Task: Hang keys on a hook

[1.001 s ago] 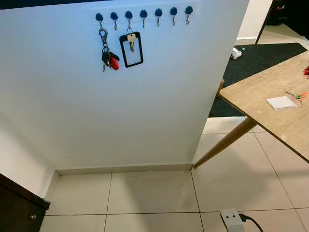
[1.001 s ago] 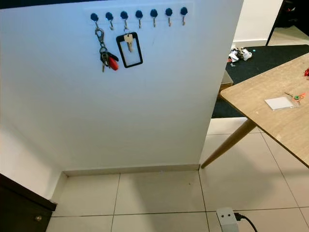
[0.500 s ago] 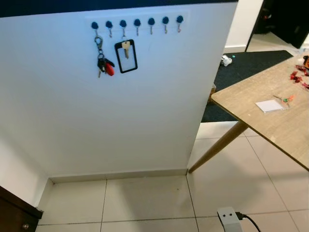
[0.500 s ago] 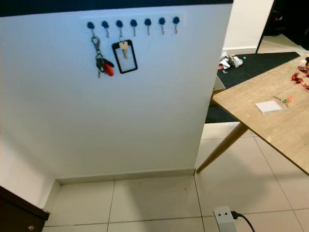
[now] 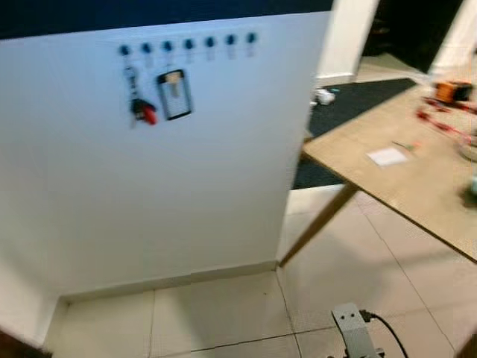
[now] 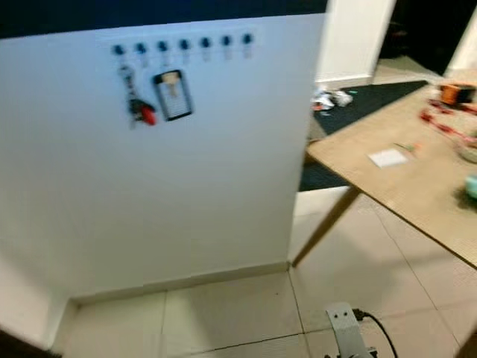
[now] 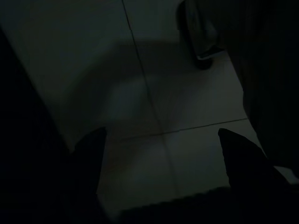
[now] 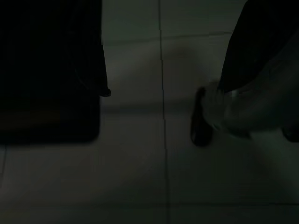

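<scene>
Blurred keys point(image 5: 138, 108) hang at ten o'clock; small items on the counter point(image 5: 417, 186) are unreadable. The left tool point(image 7: 161, 154) hangs with fingers apart over dim floor; whether the right tool point(image 8: 163, 88) is apart, I cannot tell.

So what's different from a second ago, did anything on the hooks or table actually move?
Only the camera moved: the view has swung right and gone blurry, so more of the wooden table shows. The key bunch with the red fob and the black card holder with a key hang on the same hooks of the hook rail. The left gripper and right gripper hang idle over the floor tiles.
</scene>
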### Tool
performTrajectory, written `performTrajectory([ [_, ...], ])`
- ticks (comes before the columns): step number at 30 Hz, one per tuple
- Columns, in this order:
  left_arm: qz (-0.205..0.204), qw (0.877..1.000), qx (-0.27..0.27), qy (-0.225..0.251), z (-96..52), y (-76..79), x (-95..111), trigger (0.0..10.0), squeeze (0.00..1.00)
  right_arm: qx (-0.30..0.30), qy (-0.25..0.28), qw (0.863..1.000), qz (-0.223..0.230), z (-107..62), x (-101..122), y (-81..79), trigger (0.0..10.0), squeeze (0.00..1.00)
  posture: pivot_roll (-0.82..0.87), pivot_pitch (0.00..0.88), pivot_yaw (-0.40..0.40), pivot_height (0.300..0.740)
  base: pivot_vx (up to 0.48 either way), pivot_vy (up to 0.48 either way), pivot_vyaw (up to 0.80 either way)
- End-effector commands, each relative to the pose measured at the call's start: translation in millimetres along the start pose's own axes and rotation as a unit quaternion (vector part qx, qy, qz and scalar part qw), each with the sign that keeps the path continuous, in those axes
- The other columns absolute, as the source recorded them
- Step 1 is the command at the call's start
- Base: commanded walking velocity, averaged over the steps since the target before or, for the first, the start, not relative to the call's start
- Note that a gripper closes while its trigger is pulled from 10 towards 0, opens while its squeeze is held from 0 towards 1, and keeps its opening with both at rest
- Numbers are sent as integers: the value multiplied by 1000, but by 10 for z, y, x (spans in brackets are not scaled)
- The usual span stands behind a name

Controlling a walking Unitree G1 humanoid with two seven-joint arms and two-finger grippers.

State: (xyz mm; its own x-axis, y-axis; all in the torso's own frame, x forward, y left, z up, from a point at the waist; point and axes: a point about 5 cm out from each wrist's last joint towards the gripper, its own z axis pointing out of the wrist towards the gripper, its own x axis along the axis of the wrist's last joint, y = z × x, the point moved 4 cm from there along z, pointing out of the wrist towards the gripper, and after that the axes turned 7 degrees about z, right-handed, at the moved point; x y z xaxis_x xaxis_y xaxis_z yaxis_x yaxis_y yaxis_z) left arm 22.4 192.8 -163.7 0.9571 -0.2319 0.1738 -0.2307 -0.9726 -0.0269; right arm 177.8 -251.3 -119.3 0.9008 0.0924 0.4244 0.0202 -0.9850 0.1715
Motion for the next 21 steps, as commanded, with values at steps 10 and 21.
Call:
performTrajectory([
  [10,95,995,-24,21,37,181,195,10000,0,-14,-25,999,42,-21,-225,45,10000,0,-142,0,105,740,0,0,-800],
  [21,43,999,1,22,0,-75,117,10000,0,-1,-25,999,39,-5,-208,-104,10000,0,-138,0,105,740,0,0,-800],
])
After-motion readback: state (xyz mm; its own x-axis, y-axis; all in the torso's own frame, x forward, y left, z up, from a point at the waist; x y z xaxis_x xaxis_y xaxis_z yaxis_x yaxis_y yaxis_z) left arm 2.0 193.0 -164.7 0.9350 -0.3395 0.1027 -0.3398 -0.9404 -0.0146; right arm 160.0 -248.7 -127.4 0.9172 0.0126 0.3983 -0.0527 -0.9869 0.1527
